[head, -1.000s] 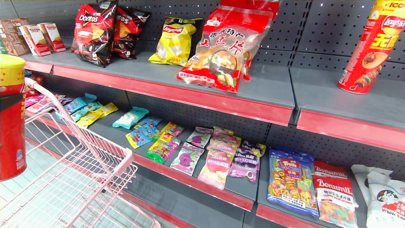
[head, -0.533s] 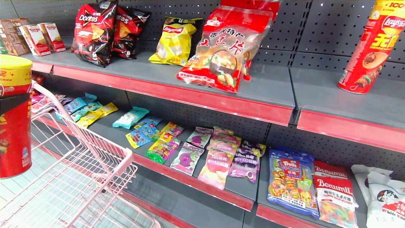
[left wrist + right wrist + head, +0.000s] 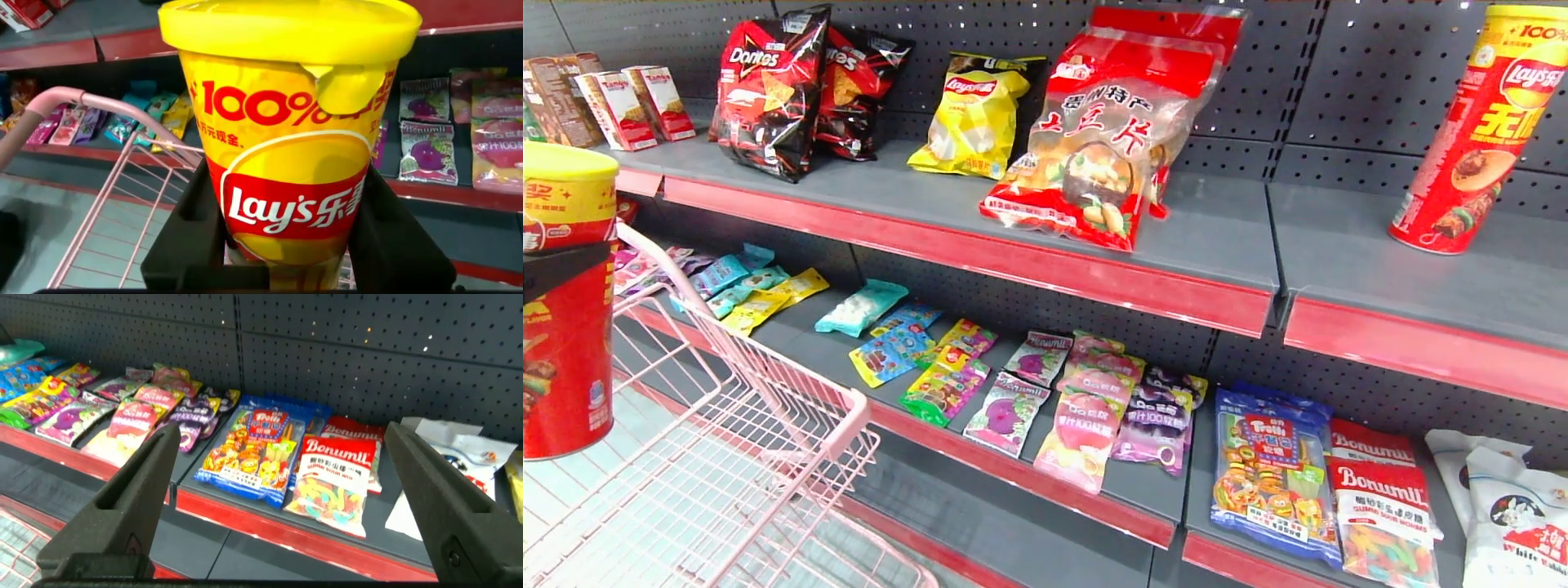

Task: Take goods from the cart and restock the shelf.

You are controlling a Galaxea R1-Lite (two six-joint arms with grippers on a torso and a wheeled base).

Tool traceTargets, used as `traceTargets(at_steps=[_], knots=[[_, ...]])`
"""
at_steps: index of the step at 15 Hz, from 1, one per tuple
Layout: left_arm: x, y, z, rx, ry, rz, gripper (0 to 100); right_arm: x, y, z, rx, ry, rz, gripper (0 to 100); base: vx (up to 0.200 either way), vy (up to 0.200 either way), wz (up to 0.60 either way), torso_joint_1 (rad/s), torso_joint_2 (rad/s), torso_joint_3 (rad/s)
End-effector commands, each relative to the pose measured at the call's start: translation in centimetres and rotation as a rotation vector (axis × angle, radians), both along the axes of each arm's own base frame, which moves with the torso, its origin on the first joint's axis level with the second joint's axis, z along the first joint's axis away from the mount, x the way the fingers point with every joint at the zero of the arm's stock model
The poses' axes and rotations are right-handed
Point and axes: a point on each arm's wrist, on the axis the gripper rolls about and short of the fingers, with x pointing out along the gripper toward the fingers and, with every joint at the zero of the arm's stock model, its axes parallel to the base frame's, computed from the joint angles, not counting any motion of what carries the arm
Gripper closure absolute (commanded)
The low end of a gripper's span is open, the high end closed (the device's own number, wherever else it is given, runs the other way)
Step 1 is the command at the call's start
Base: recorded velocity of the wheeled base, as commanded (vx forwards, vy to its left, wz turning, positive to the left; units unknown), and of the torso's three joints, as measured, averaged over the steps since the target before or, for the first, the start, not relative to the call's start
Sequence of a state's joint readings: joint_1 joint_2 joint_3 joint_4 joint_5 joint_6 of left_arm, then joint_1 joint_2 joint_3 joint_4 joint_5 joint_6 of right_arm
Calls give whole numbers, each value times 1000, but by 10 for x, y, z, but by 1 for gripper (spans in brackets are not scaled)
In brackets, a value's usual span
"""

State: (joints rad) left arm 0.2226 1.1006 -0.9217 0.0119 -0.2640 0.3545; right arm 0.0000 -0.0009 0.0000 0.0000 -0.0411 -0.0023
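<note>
My left gripper [image 3: 286, 245] is closed on the chip canister [image 3: 564, 302]. A black finger presses each side of the red body, some way under the yellow lid. The canister hangs upright above the pink wire cart [image 3: 768, 408], so I judge it is already taken out and the step now is to carry it to the upper shelf [image 3: 1217, 220].

To do this well, I think the canister must first rise, because the shelf's red front edge [image 3: 1013, 261] lies ahead of the gripper and higher than the canister's bottom. Then I would move it forward and across, and hold it vertical the whole way. A second canister [image 3: 1470, 139] of the same kind stands far across from the left gripper, beyond the potato-slice bag [image 3: 1111, 139]. The bare grey board beside it looks like the natural place. The canister is tall and narrow, so it could tip easily. I would open the fingers only when its bottom sits flat on the board.

From the wrist, the left gripper points forward at the shelving, level, with the lid close to the camera. My right gripper [image 3: 282, 433] is held low, its fingers wide apart with nothing between them, and it faces the gummy bags [image 3: 261, 453] on the lower shelf [image 3: 245, 514].
</note>
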Motion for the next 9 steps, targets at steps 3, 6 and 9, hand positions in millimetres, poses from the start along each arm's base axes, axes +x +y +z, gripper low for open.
traceTargets(at_steps=[3, 6, 9], knots=[[1, 0, -1, -1, 4, -1, 100, 0, 0, 0, -1, 1, 0, 0, 0, 0, 0, 186, -453, -271], [1, 0, -1, -1, 4, -1, 100, 0, 0, 0, -1, 1, 0, 0, 0, 0, 0, 227, -526, -304], [1, 0, -1, -1, 4, -3, 100, 0, 0, 0, -1, 1, 0, 0, 0, 0, 0, 240, -549, -307]])
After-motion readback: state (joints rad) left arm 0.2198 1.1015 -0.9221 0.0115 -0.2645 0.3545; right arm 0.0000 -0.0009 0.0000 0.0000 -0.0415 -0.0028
